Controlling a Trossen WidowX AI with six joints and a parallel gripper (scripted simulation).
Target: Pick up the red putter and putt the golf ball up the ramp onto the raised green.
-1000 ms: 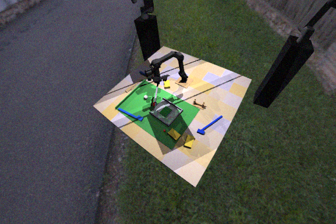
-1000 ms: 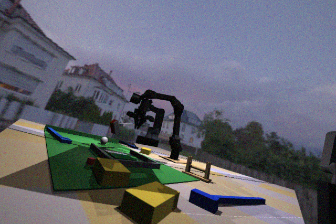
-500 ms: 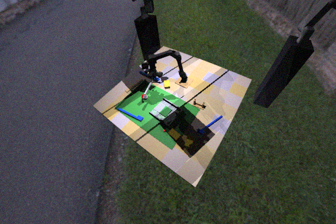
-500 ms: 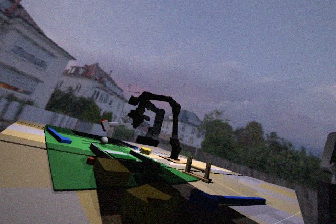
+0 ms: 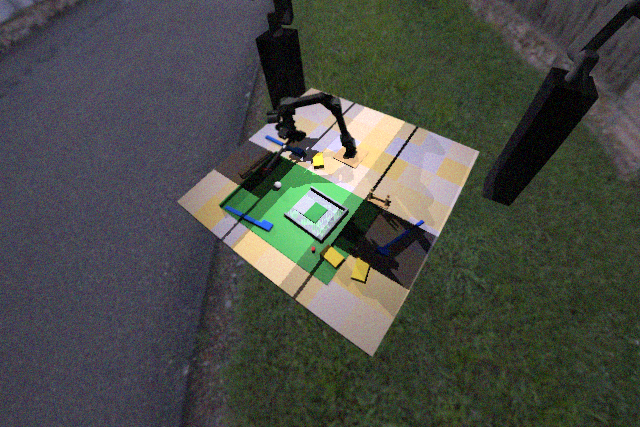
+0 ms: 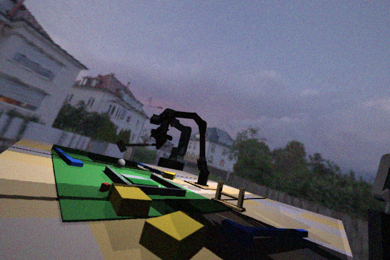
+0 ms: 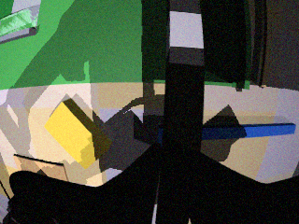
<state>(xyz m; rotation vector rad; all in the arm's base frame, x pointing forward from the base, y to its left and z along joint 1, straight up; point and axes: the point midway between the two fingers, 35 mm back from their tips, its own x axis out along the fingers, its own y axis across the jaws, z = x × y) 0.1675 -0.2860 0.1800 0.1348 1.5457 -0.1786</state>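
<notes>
The pincer (image 5: 289,139) (image 6: 159,144) is clamped on the shaft of the red putter (image 5: 279,154) (image 6: 140,144) (image 7: 183,100), carrying it above the work surface, head out over the mat's shaded end. Of the things laid out, the green mat (image 5: 263,238) (image 6: 75,181) is the largest; on it sits the framed ramp (image 5: 295,219) (image 6: 174,191), sloping up to the raised green (image 5: 315,212) (image 6: 143,181) in its middle. Smaller are the blue putter (image 5: 248,218) (image 6: 67,157) lying on the mat and the yellow block (image 5: 318,160) (image 6: 169,175) (image 7: 70,133) near the arm's foot. Smallest of those that matter, the white golf ball (image 5: 277,185) (image 6: 121,162) rests on the mat, apart from the ramp and on the same side as the putter head. The step in hand looks like lining up behind the ball. To do it well, I'd bring the head down on the ball's far side from the ramp, low enough to meet it squarely yet just off the mat, face at right angles to the line through ball and green. Keep the grip firm so the shaft cannot twist, then swing smoothly along that line: too soft and the ball may roll back, too hard and it may run over the green. I'd settle the head without brushing the ball first. No brand, label or writing can be read anywhere.
</notes>
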